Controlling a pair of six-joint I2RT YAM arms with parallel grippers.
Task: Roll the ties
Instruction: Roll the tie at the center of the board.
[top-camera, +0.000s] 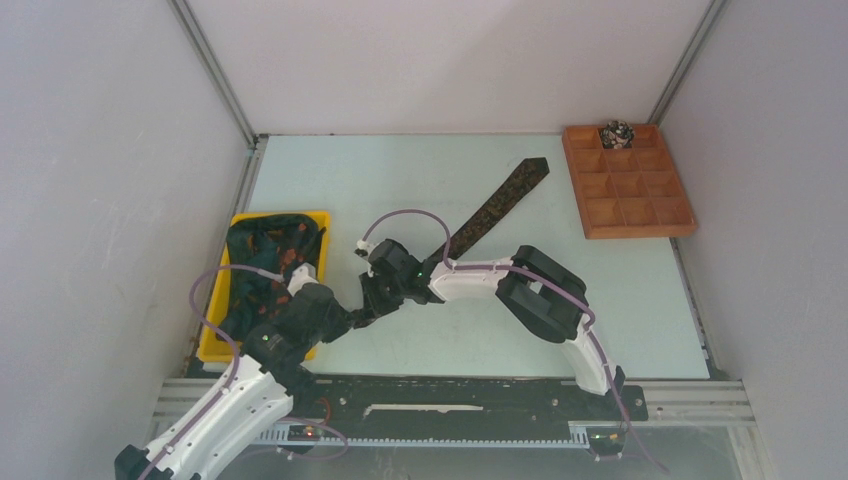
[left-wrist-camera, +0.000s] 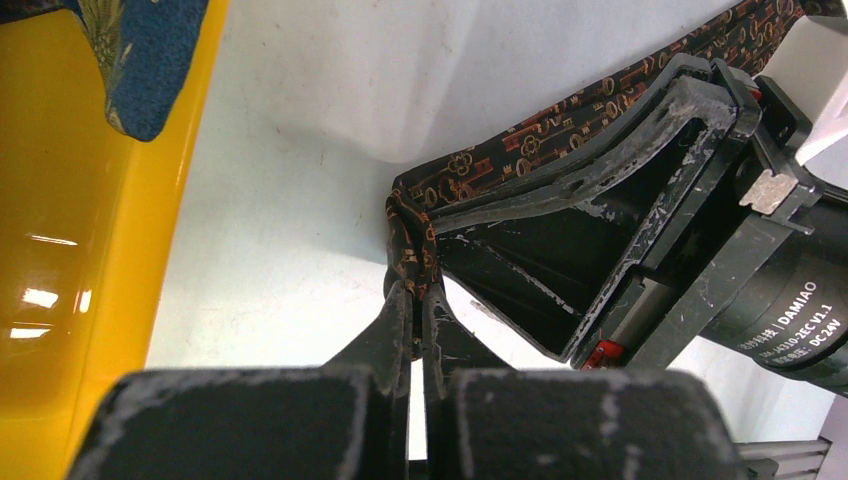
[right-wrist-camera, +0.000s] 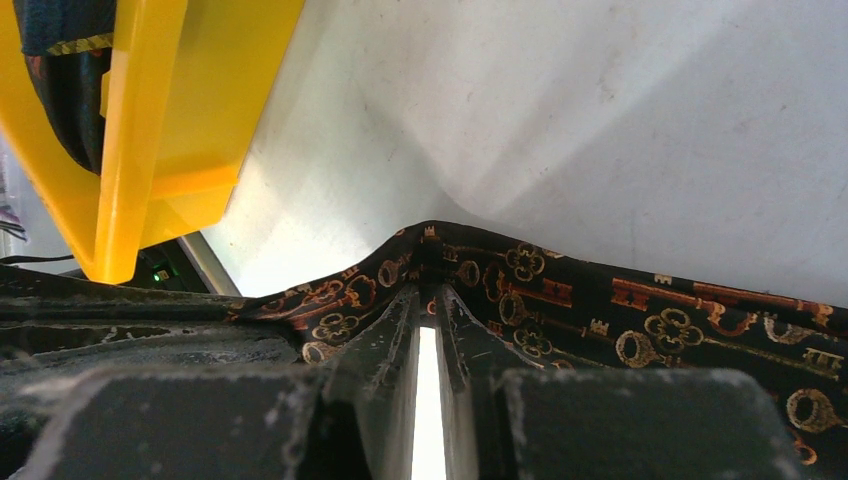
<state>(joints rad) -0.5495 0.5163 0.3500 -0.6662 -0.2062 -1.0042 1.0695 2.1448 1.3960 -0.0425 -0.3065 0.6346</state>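
On the pale tabletop, at your near left, stands one yellow bin heaped with unrolled ties, too tangled to count. One wooden tray sits at the far right. Between them one tie lies stretched out. Its long axis runs diagonally from the two claws, close by the bin, away toward the tray, with the pointed end farthest off. Left claw: closed to a sliver, pinching the folded near end of that tie. Right claw: nearly closed, gripping a raised fold of the same tie just beside the left. Both arms work the near end, so your roll should probably travel up the axis. One rolled coil occupies a back-row compartment of the tray.
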